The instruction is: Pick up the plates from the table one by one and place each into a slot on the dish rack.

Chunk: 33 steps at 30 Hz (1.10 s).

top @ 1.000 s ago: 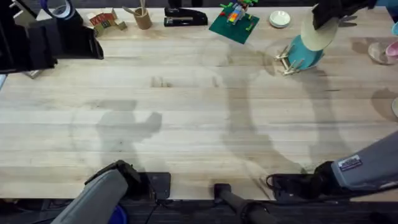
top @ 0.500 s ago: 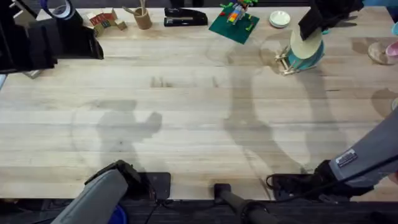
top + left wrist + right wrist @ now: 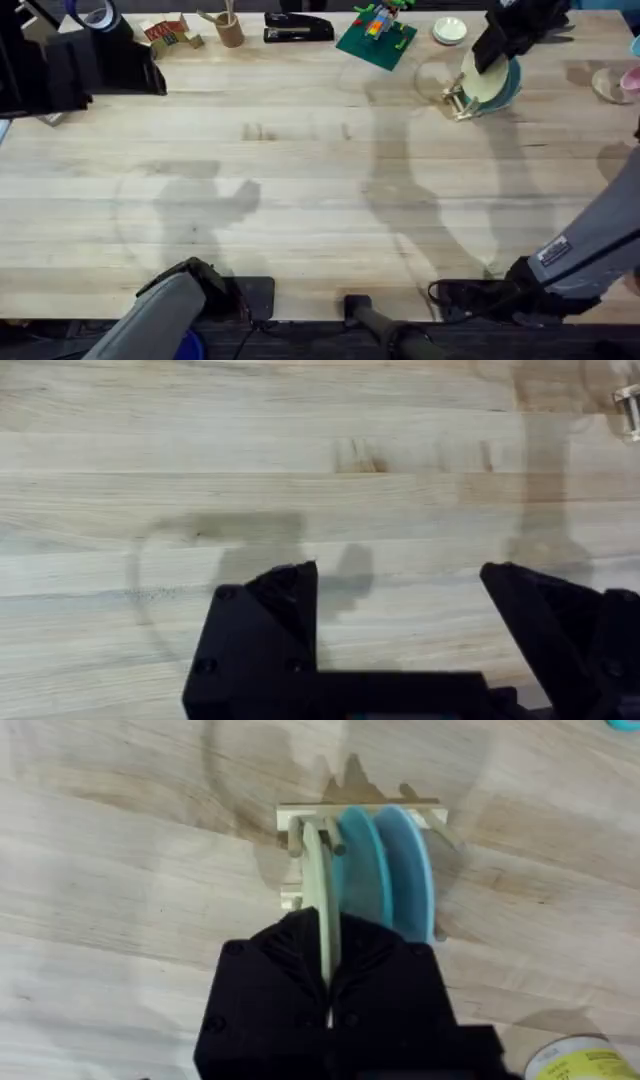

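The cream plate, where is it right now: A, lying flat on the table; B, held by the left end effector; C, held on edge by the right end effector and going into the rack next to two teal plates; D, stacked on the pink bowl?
C: the right end effector grips the cream plate on edge, its lower part between the dowels of the rack, beside the two teal plates.

Brought right gripper (image 3: 497,52) down and left toward dish rack (image 3: 458,100); cream plate (image 3: 482,82), earlier held above the rack, now being lowered into slot beside two teal plates (image 3: 385,870).
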{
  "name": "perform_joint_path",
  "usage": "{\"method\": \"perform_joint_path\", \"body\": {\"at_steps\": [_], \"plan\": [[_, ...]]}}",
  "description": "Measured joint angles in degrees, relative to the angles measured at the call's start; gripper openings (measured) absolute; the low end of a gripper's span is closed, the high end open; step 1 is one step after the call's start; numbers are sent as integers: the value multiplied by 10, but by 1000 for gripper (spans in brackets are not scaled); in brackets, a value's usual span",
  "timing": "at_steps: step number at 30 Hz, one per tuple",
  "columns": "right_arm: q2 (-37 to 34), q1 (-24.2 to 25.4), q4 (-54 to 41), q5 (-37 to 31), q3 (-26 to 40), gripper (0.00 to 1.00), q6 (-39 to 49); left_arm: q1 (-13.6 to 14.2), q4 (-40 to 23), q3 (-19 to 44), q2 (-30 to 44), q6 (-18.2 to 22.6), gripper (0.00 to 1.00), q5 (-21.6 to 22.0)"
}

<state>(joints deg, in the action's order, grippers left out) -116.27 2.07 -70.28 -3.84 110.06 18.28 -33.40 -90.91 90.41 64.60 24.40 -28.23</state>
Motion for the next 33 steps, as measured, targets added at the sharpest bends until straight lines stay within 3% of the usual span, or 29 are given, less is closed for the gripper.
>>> {"method": "perform_joint_path", "body": {"at_steps": [24,33], "plan": [[-12,-1,0,-5,0,32,0,0,0,0,0,0,995,0],[-23,0,0,-5,0,128,0,0,0,0,0,0,996,0]]}}
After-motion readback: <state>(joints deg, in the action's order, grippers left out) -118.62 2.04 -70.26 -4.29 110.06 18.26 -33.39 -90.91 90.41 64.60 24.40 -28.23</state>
